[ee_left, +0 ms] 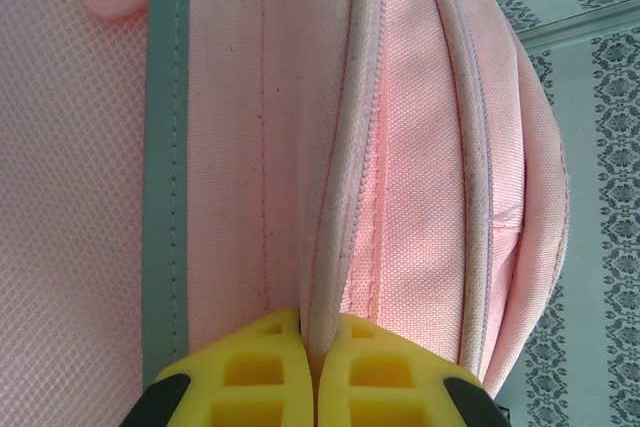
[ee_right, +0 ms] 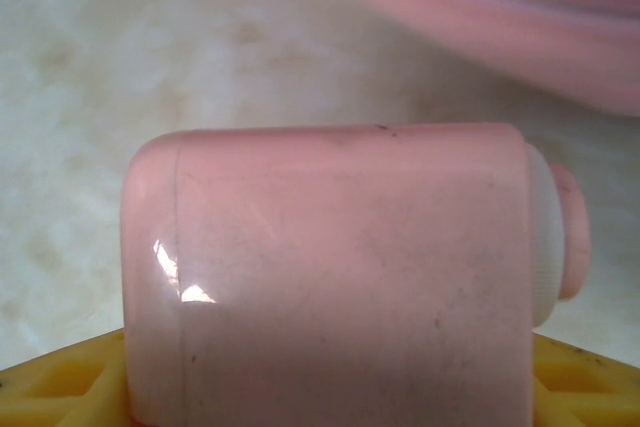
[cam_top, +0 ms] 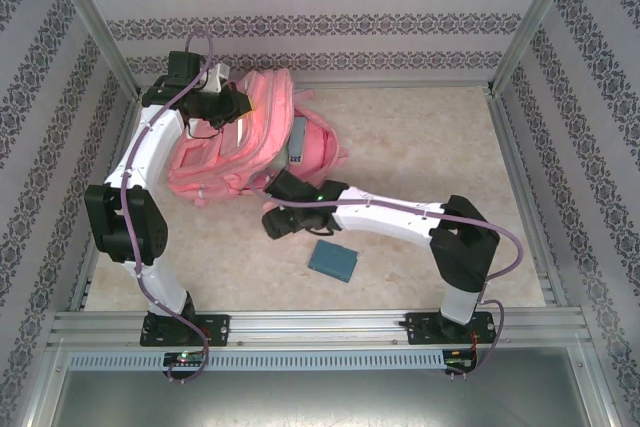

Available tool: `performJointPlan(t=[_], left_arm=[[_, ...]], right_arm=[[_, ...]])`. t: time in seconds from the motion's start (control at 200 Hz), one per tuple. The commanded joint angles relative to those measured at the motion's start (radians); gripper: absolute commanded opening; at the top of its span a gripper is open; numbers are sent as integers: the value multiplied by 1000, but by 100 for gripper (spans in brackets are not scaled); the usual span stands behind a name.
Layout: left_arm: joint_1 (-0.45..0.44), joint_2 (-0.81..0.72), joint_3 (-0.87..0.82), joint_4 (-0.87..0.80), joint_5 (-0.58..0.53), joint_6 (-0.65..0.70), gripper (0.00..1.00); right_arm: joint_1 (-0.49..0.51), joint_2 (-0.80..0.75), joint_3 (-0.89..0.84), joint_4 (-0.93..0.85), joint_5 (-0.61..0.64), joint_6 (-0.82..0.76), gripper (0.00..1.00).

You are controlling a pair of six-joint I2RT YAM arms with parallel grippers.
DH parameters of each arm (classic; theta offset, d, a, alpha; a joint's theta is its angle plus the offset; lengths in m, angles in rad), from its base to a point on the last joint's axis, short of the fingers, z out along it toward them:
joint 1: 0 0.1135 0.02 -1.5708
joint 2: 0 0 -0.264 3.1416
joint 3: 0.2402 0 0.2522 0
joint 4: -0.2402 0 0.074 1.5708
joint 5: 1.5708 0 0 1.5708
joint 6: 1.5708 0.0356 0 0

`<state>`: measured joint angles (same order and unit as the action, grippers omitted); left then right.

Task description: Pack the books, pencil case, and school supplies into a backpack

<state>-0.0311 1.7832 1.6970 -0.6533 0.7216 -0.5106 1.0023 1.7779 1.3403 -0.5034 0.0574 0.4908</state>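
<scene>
Beige marbled counter (cam_top: 430, 147) lies under both arms. The left gripper (ee_left: 315, 332) is clamped shut on the zip-edge piping of the pink backpack (cam_top: 255, 137), at 11 o'clock on the counter. The right gripper (cam_top: 283, 219), just off the backpack's 6 o'clock edge, grips the pink boxy piece (ee_right: 340, 277). At its 5 o'clock a dark-teal block (cam_top: 333, 260) lies loose. Packing looks nearly done, with these two pieces left to go in.

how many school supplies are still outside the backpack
2. The dark-teal block lies on the table, apart from the backpack; the pink boxy piece is held in the right gripper beside it. Others may be hidden inside.
</scene>
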Motion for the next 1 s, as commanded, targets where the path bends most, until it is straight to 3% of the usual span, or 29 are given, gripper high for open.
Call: performJointPlan(t=[0.0, 0.21, 0.395, 0.659, 0.994], left_arm=[[22, -54, -21, 59, 4, -15, 0], [22, -74, -49, 64, 5, -18, 0], [22, -79, -56, 74, 11, -32, 0], [22, -79, -60, 80, 8, -35, 0], [22, -62, -45, 84, 15, -39, 0]], right_arm=[[-84, -63, -33, 14, 46, -16, 61], [-271, -29, 22, 13, 8, -53, 61], [-373, 76, 175, -17, -25, -29, 62], [-410, 249, 382, -48, -124, 92, 64], [-429, 463, 614, -205, -78, 239, 65]])
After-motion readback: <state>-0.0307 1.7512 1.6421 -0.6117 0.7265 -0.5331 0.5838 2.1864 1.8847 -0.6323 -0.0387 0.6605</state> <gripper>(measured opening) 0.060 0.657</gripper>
